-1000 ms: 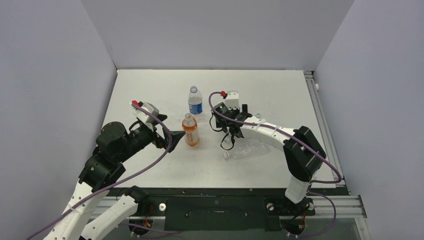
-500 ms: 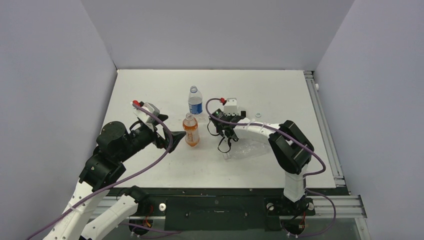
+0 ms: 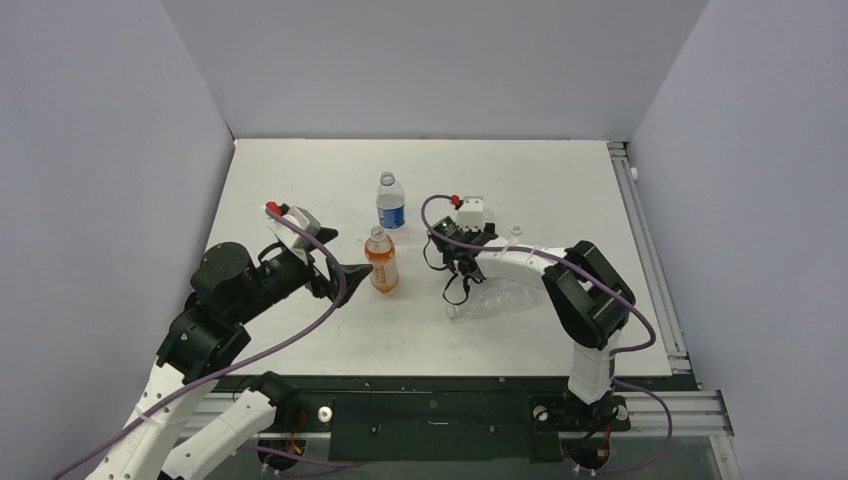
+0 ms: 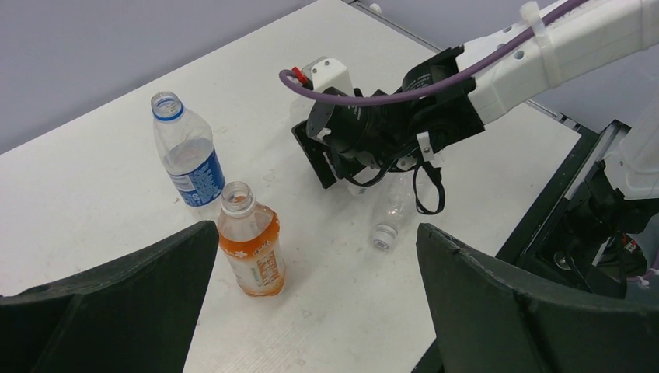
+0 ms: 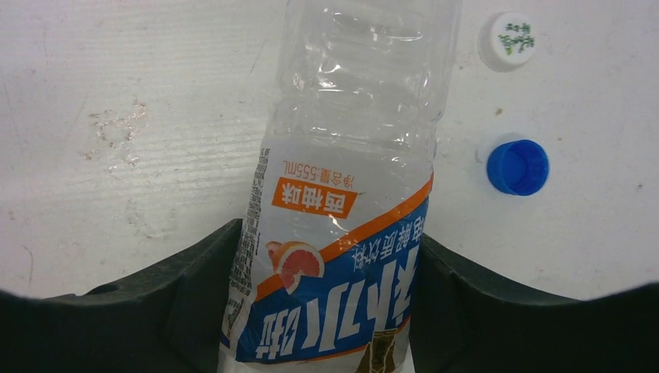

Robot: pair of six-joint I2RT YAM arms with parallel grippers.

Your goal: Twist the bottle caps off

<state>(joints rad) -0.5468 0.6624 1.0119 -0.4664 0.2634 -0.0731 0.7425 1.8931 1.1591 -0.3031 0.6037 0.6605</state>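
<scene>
Two bottles stand uncapped: an orange-coloured bottle (image 3: 382,265) (image 4: 252,252) and, behind it, a blue-labelled bottle (image 3: 390,205) (image 4: 190,159). A clear bottle with a blue-and-orange label (image 3: 497,299) (image 5: 350,179) lies on its side with its white cap (image 4: 382,235) on. My right gripper (image 3: 461,268) (image 5: 330,241) reaches down over this bottle, with both fingers pressed on its labelled body. My left gripper (image 3: 338,255) (image 4: 311,311) hangs open just left of the orange bottle, holding nothing. A loose blue cap (image 5: 517,166) and a loose white cap (image 5: 509,39) lie beside the lying bottle.
The white table (image 3: 300,190) is walled in grey on three sides. A metal rail (image 3: 640,230) runs along its right edge. A small loose cap (image 3: 516,229) lies behind the right arm.
My right arm has folded in over the lying bottle, and its jaws have closed from wide open onto the bottle's body. The left arm has stayed still.
</scene>
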